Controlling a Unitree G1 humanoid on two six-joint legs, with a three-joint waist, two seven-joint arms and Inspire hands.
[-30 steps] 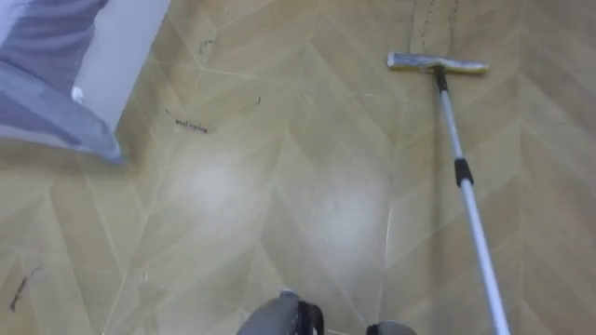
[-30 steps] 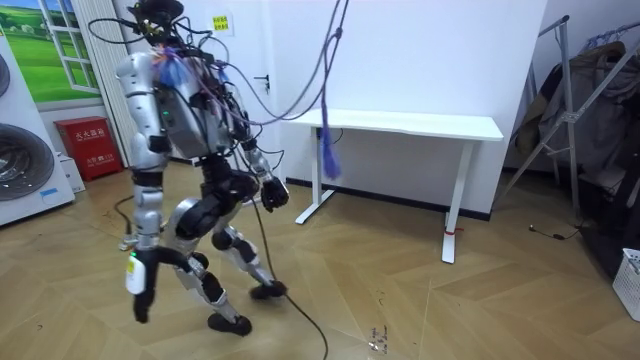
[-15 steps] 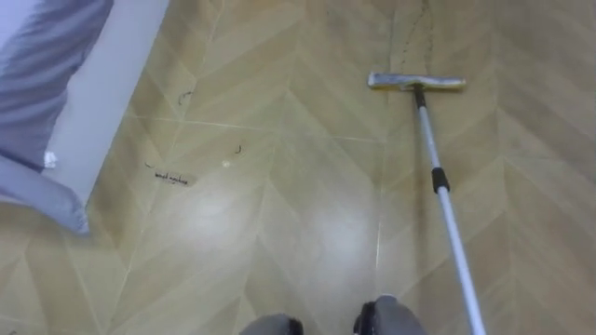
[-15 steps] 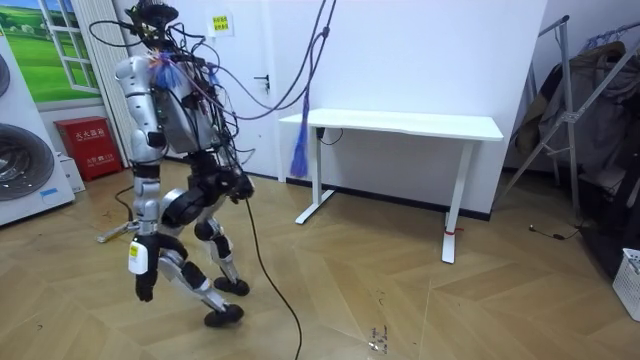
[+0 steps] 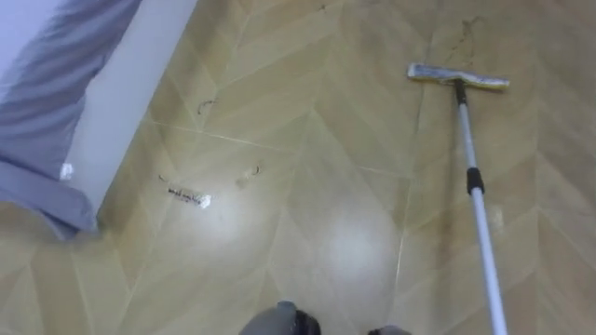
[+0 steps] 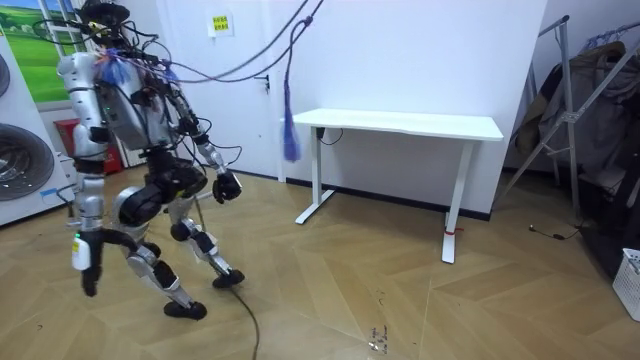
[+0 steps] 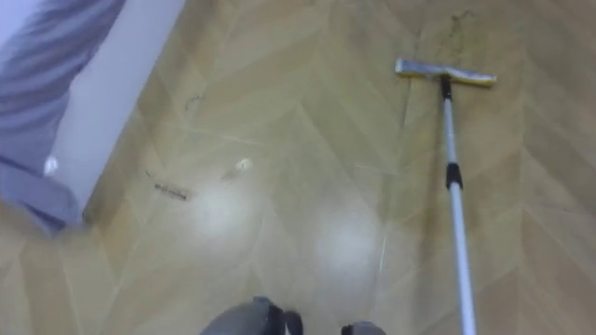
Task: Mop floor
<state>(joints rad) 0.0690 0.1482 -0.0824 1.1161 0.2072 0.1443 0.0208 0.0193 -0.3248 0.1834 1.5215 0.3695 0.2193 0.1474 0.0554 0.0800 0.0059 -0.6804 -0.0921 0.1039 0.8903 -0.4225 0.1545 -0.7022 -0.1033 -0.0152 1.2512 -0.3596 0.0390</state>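
Herringbone floor (image 5: 307,214): the working surface. Flat mop (image 5: 477,200): lies forward of the right hand (image 6: 226,187). Its long axis runs nearly straight ahead, with the mop head (image 5: 458,76) flat on the floor at the far end and the pole returning toward the robot's right side. The right hand is judged the nearer. It is raised at hip level with the forearm bent forward; whether it grips the pole cannot be determined. Left hand (image 6: 85,268): hangs low, well apart from the mop; state likewise indeterminate. Dark marks (image 5: 186,195): forward-left of both hands.
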